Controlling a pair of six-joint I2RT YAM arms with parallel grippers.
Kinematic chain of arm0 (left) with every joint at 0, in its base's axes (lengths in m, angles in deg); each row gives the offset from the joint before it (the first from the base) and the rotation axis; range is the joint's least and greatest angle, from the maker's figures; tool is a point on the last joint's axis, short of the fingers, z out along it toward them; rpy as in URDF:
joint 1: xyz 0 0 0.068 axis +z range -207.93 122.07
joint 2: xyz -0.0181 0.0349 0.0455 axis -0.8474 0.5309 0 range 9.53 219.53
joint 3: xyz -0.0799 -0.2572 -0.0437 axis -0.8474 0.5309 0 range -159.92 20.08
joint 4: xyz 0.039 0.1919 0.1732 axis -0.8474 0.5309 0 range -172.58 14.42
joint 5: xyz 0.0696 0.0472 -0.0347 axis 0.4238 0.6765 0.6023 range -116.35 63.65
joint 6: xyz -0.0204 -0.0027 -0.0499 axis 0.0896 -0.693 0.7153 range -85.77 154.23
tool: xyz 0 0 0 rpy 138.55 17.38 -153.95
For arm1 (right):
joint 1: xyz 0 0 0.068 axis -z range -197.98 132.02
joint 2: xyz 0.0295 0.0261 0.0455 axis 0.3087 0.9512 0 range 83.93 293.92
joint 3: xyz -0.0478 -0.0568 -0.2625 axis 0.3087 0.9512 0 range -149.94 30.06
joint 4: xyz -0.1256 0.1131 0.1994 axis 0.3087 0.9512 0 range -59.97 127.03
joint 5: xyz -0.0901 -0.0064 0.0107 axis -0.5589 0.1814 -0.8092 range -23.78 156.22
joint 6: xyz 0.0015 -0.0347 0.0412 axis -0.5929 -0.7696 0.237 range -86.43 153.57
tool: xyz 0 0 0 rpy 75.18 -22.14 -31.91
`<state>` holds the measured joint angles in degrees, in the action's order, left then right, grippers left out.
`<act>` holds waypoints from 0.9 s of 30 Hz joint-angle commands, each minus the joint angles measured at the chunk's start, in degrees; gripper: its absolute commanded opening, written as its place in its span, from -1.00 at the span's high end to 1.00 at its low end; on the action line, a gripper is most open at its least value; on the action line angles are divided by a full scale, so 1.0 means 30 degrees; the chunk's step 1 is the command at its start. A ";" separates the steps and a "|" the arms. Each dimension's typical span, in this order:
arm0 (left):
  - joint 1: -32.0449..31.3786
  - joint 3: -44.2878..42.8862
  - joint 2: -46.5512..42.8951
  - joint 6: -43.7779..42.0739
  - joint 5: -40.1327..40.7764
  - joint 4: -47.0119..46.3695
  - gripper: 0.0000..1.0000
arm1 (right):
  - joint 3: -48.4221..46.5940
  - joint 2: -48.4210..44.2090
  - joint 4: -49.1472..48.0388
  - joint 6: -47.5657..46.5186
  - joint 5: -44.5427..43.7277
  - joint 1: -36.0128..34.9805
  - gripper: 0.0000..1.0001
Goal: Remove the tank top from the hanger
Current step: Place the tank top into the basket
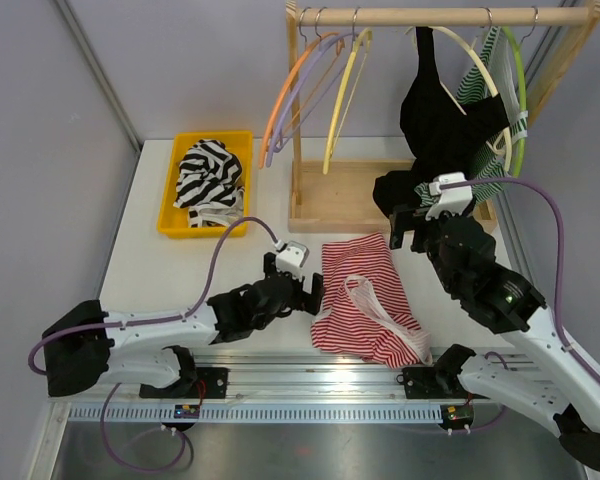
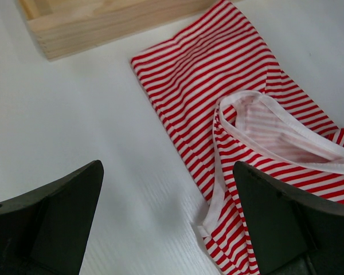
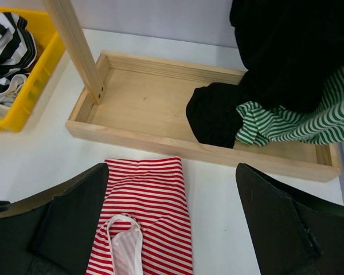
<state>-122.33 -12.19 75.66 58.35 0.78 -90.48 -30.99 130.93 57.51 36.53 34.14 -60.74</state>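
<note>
A black tank top [image 1: 440,110] hangs on a cream hanger [image 1: 485,60] on the wooden rack's rail, with a green-striped tank top [image 1: 480,85] on a green hanger [image 1: 520,90] beside it. Their lower ends rest in the rack's base tray, as the right wrist view shows for the black top [image 3: 286,51] and the green-striped one [image 3: 298,123]. A red-and-white striped tank top [image 1: 365,300] lies flat on the table. My right gripper [image 1: 410,228] is open and empty just in front of the black top's bottom. My left gripper [image 1: 310,290] is open and empty at the red top's left edge [image 2: 218,74].
The rack's wooden base tray [image 1: 330,200] stands behind the red top. Empty orange, purple and yellow hangers [image 1: 310,85] hang on the left of the rail. A yellow bin [image 1: 180,180] at the back left holds a black-and-white striped garment [image 1: 208,175].
</note>
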 commanded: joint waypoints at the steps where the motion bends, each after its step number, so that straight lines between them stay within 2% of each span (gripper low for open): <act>1: -0.1056 -0.1191 0.1157 0.0399 -0.1340 -0.2580 -0.98 | 0.0312 -0.1223 0.0475 0.1004 -0.1931 -0.0130 -0.99; 10: -0.4252 -0.5411 0.6928 -0.0159 -0.2042 -0.2815 -0.98 | 0.0782 -0.2484 0.1561 0.1913 -0.2520 -0.0130 -0.99; 16: -0.5045 -0.7784 0.9094 -0.0217 -0.2952 -0.2876 -0.98 | 0.0636 -0.2806 0.1971 0.2089 -0.2609 -0.0130 -0.99; 27: -0.5574 -1.0541 1.3405 0.0892 -0.3508 0.0873 -0.98 | 0.0665 -0.3275 0.1971 0.2206 -0.2609 -0.0101 -0.99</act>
<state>-139.01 -41.48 114.08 58.83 -8.62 -91.61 -28.83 121.22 63.35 42.21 27.85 -60.74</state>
